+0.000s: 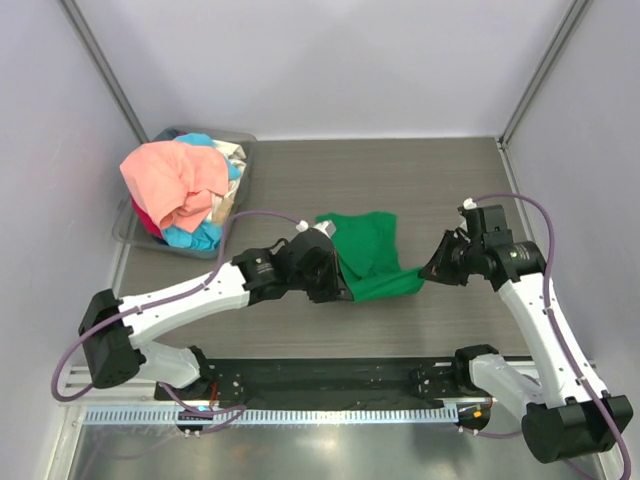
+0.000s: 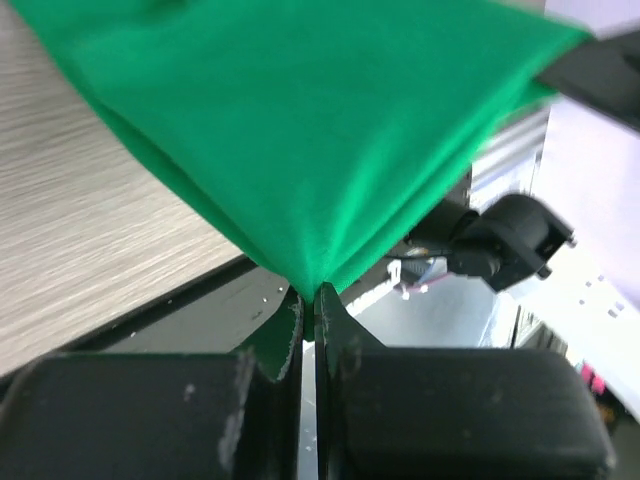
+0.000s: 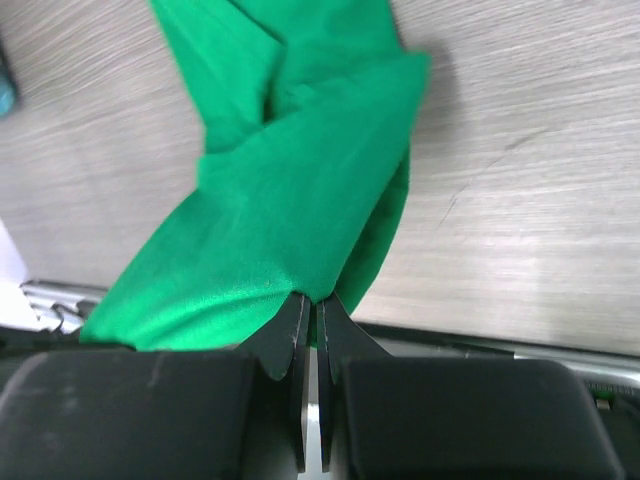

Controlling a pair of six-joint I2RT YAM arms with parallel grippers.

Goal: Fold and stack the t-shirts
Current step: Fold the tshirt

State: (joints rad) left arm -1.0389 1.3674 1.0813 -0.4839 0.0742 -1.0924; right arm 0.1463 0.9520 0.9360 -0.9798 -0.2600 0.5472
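Note:
A bright green t-shirt (image 1: 372, 255) hangs stretched between my two grippers above the middle of the table, its far part resting on the wood. My left gripper (image 1: 338, 272) is shut on the shirt's near left corner; the cloth (image 2: 300, 130) fans out from its tips in the left wrist view. My right gripper (image 1: 427, 272) is shut on the near right corner; the cloth (image 3: 290, 200) is pinched between its tips in the right wrist view. Salmon-pink (image 1: 172, 180), light blue (image 1: 195, 236), cream and red shirts lie heaped in the bin.
A grey translucent plastic bin (image 1: 130, 232) stands at the table's far left, overflowing with the shirts. A black rail (image 1: 320, 380) runs along the near edge between the arm bases. White walls close in on three sides.

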